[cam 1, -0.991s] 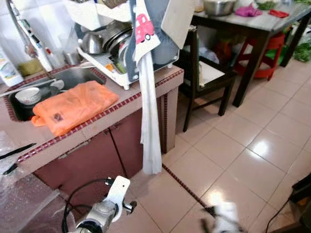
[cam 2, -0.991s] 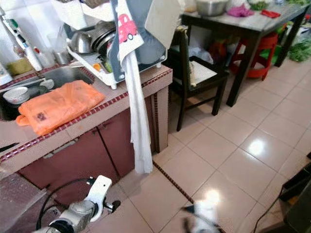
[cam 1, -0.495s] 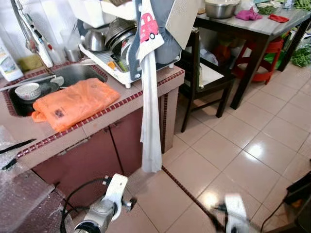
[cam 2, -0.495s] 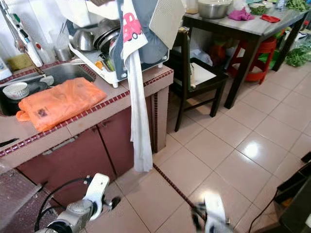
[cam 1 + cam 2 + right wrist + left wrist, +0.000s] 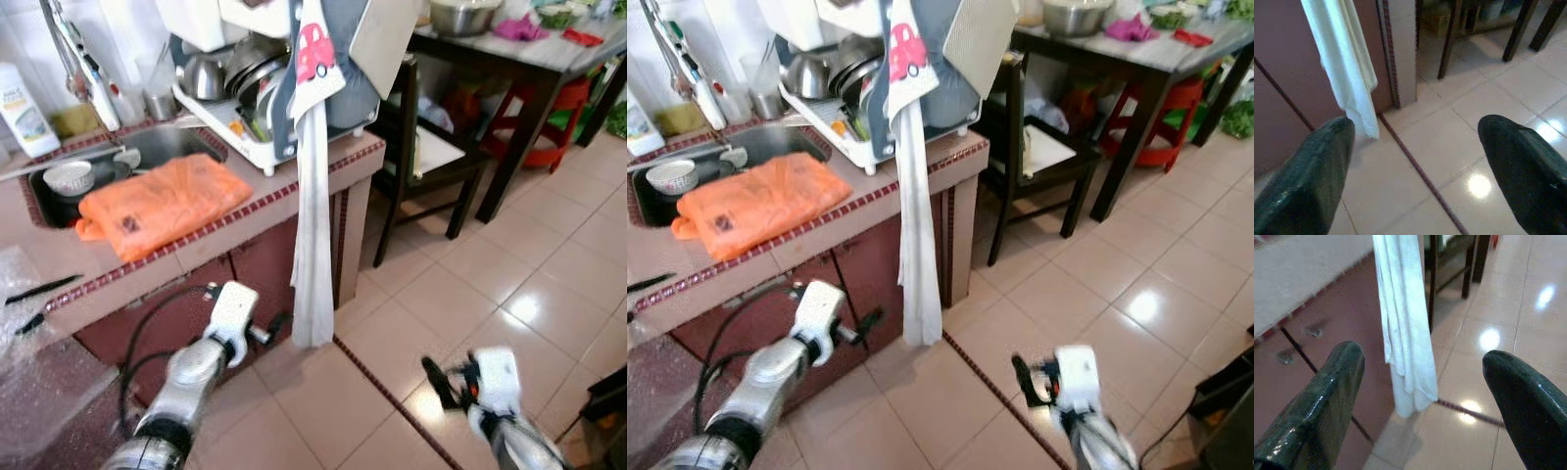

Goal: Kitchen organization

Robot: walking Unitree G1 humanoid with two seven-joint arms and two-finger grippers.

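Note:
A long white towel hangs from the dish rack down the front of the counter, its end just above the floor. My left gripper is raised beside the towel's lower end, open and holding nothing; in the left wrist view the towel hangs between and beyond its fingers. My right gripper is low over the floor tiles to the right of the towel, open and empty, and the towel lies ahead of it. An orange plastic bag rests on the counter by the sink.
A small bowl sits in the sink, with a white bottle behind it. A dark chair and a dark table with a metal bowl stand to the right. A red stool is under the table. Open floor tiles lie ahead.
Both arms have lifted and reached forward. The left gripper now sits next to the towel's lower end, and the right gripper has come up from the bottom edge. The camera shifted slightly.

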